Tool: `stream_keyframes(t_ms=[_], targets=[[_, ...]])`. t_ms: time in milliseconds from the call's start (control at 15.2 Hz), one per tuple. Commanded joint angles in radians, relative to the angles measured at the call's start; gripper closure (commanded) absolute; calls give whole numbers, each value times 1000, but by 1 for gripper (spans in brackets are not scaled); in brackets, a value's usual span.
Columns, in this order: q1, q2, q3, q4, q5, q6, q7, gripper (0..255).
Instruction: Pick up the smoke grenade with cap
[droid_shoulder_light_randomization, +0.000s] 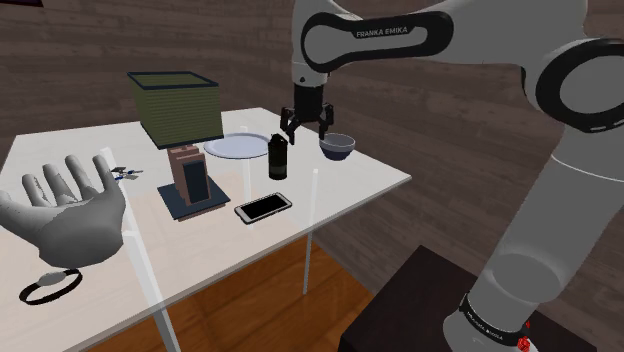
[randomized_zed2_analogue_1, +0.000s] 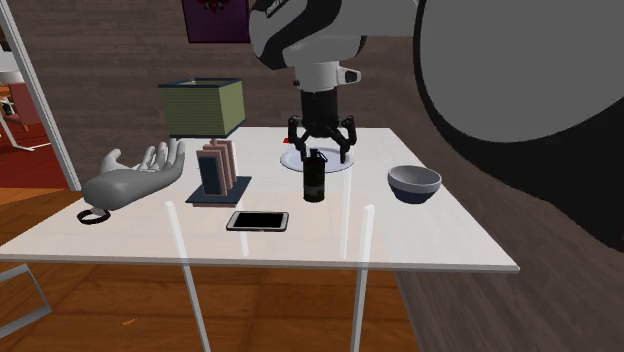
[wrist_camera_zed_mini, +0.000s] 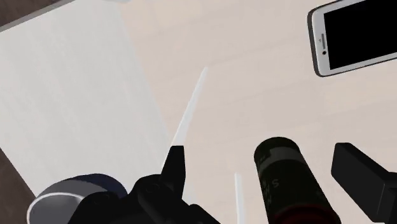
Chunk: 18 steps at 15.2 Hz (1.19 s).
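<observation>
Step in hand, by my reading: approach, pre-grasp. The end effector (randomized_zed2_analogue_1: 322, 155) hung over the tabletop (randomized_zed2_analogue_1: 440, 235), fingers spread wide and clasping nothing. The smoke grenade (randomized_zed2_analogue_1: 314, 178), a dark upright canister with its cap on top, stood on the tabletop just below the end effector and slightly off its centre line. In the wrist view it sat in the gap between the two fingers, nearer one than the other, touching neither. A dark bowl (randomized_zed2_analogue_1: 414, 182) stood off to one side of the end effector and a phone (randomized_zed2_analogue_1: 258, 221) lay beyond the grenade, both apart from it. Pick not yet made. Next move, my estimate: centre over the canister, descend until the fingers bracket its body, then close. An off-centre descent could tip it.
</observation>
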Motion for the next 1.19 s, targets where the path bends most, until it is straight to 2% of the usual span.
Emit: stream_keyframes(t_ms=[0, 330, 396, 858, 990, 1056, 1122], targets=[[11, 96, 11, 103, -32, -21, 53, 0], [65, 355, 11, 422, -112, -114, 151, 0], [73, 378, 8, 453, -118, -125, 157, 0], [61, 361, 6, 326, -115, -15, 168, 0], [61, 360, 6, 326, -115, -15, 168, 0], [61, 361, 6, 327, -115, -15, 168, 255], [61, 362, 6, 328, -115, -15, 168, 255]])
